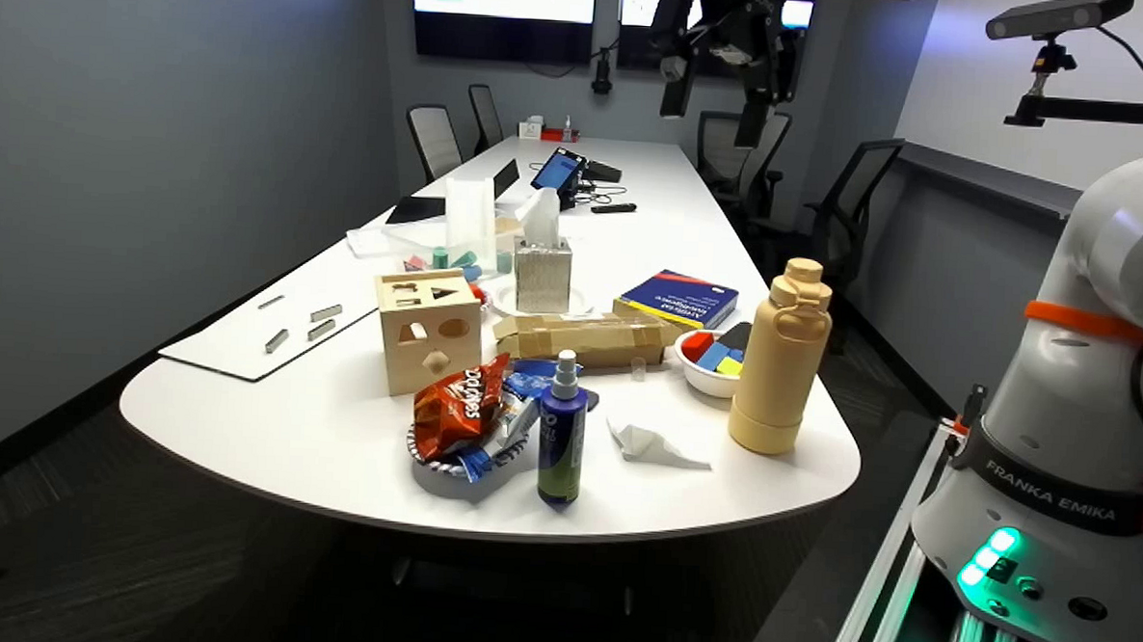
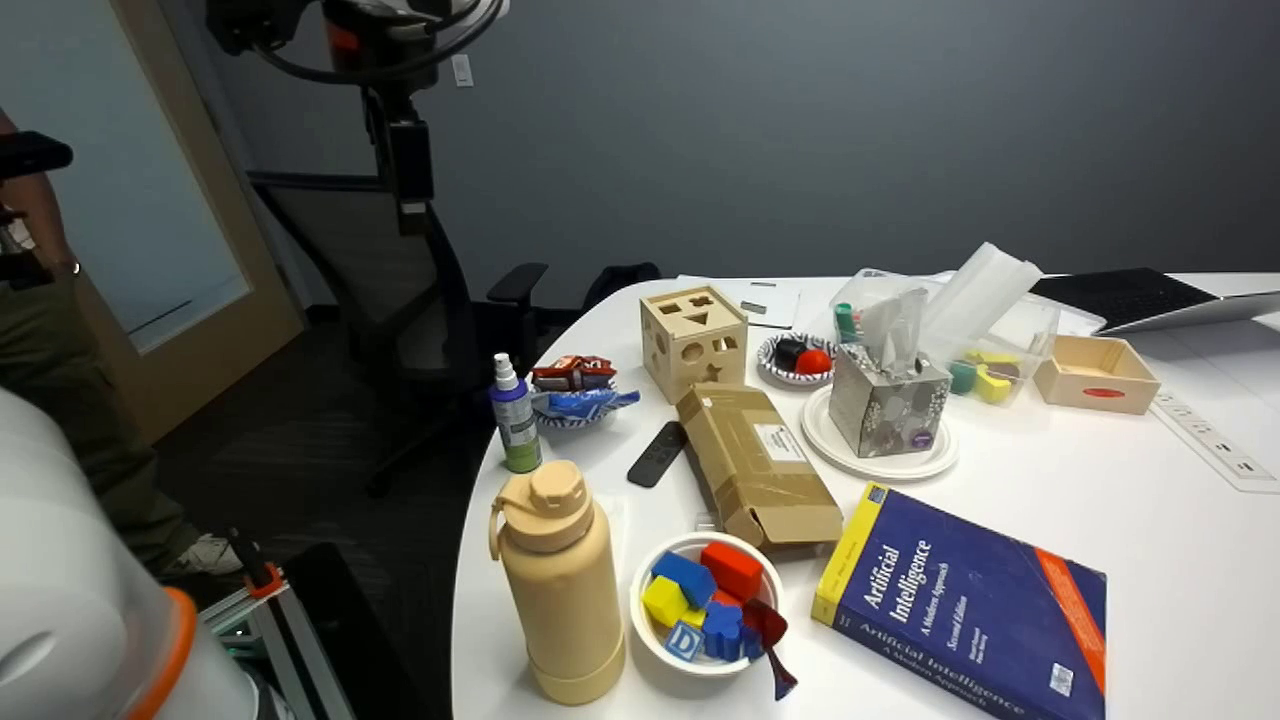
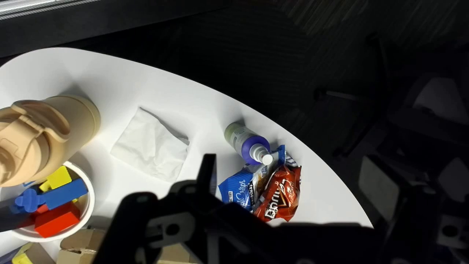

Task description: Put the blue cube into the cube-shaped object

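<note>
Table (image 1: 657, 243) lengthwise in an exterior view, wall (image 2: 850, 130) ahead in an exterior view, wrist view looking down — table shared

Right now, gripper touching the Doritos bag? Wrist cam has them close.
Apart. Both exterior views show it: the gripper hangs well above the Doritos bag, a plain gap between them. The wrist view's closeness is just perspective.

1. Blue cube (image 2: 684, 641): small, one face marked with a pale letter D; it lies tilted, close to the rim inside the white bowl (image 2: 636, 604), among other blocks (image 2: 733, 570).
2. Wooden shape-sorting cube (image 2: 690, 372): pale, upright on the table (image 1: 287, 424), well apart from the white bowl; dark cut-outs pierce its top and sides, including a triangle on top and a star low on one side.
</note>
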Robot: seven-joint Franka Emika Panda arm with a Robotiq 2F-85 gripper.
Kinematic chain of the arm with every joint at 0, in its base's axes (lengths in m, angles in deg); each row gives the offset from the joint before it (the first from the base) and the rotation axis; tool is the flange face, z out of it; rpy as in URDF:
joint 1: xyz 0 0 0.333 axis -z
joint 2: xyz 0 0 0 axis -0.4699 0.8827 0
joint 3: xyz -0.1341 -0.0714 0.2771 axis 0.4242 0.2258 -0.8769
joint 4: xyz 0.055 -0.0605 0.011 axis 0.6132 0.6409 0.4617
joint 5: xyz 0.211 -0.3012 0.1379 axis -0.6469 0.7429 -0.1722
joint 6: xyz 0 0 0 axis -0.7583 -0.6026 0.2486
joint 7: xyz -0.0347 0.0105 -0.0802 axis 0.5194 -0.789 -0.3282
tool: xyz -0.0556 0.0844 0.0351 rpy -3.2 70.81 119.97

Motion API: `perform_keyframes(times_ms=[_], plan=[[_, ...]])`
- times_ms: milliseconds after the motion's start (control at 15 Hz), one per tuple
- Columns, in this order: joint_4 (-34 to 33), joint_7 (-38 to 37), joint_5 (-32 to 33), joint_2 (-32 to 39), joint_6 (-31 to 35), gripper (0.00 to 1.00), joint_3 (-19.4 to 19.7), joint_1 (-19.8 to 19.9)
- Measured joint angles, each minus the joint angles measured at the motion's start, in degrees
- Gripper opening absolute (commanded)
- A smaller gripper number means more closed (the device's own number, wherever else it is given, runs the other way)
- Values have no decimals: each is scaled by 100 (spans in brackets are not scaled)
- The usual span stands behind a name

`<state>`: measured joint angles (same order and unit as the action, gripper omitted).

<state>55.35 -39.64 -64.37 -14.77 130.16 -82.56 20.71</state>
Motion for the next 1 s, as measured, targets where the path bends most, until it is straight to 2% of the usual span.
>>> perform_keyframes(times_ms=[467, 733, 1000], plan=[[2, -44, 2, 18, 5, 100, -24, 121], [-20, -239, 127, 170, 190, 100, 34, 727], [-54, -621, 567, 563, 679, 100, 104, 1438]])
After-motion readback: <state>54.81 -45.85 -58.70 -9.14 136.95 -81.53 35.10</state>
